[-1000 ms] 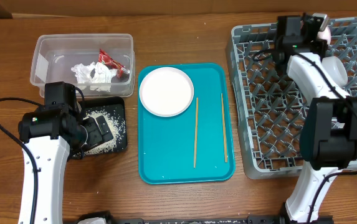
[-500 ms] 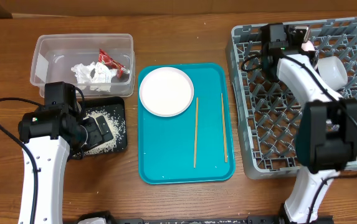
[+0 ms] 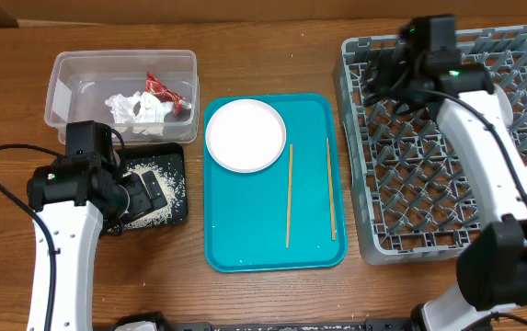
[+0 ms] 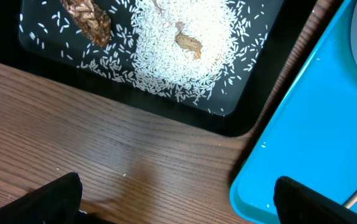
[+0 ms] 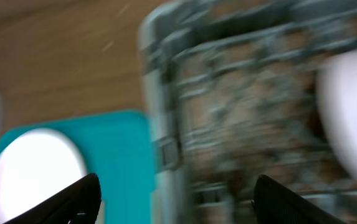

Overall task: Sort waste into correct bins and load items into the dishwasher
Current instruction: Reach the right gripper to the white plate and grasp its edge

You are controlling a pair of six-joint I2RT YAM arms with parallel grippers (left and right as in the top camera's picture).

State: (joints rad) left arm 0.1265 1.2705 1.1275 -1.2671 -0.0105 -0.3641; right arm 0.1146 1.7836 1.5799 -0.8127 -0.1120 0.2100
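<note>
I am reading both sets of fingers as spread wide and empty: the left gripper (image 4: pixel 178 202) is hovering by the black tray (image 4: pixel 243 118) near the desk's left edge, and the right gripper (image 5: pixel 178 205) over the dish rack (image 3: pixel 401 184) at the right edge. The right arm is lying differently across the rack than half a second ago. I am counting one plate (image 3: pixel 245 134) and two chopsticks (image 3: pixel 289 193) on the teal tray (image 3: pixel 245 230) mid-desk.

The left arm (image 3: pixel 61 230) bends forward, its left gripper (image 4: pixel 177 200) spread wide, holding nothing. The right arm (image 3: pixel 484 129) stretches far out; the blurred right gripper (image 5: pixel 178 199) seems equally spread.
</note>
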